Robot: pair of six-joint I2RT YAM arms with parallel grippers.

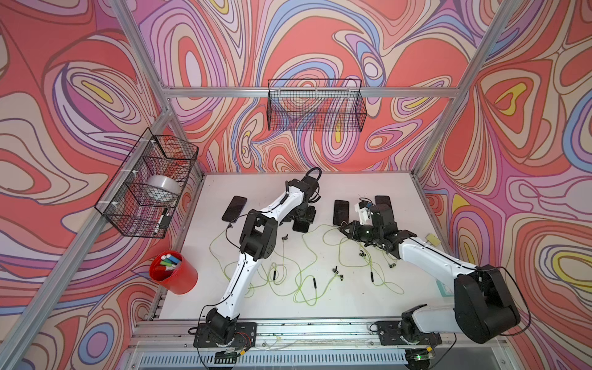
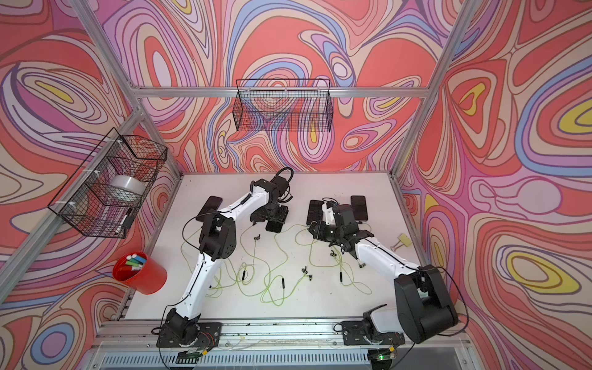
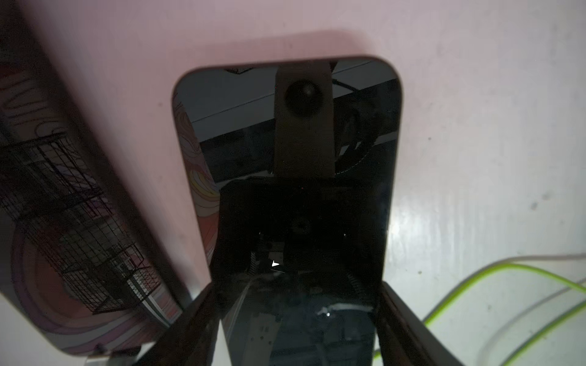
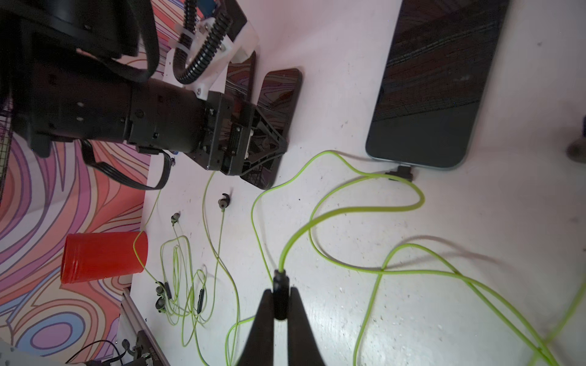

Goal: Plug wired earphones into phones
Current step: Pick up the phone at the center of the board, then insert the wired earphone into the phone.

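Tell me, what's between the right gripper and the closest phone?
In the right wrist view, yellow-green earphone cable loops across the white table between the right gripper and the phone, whose near edge has a dark plug.

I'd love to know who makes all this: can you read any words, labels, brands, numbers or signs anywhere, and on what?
No text can be read anywhere in these pictures.
Phones: dark screens, only reflections.
Marker in the wire basket: label too small to read.
Teal card: print too blurred.
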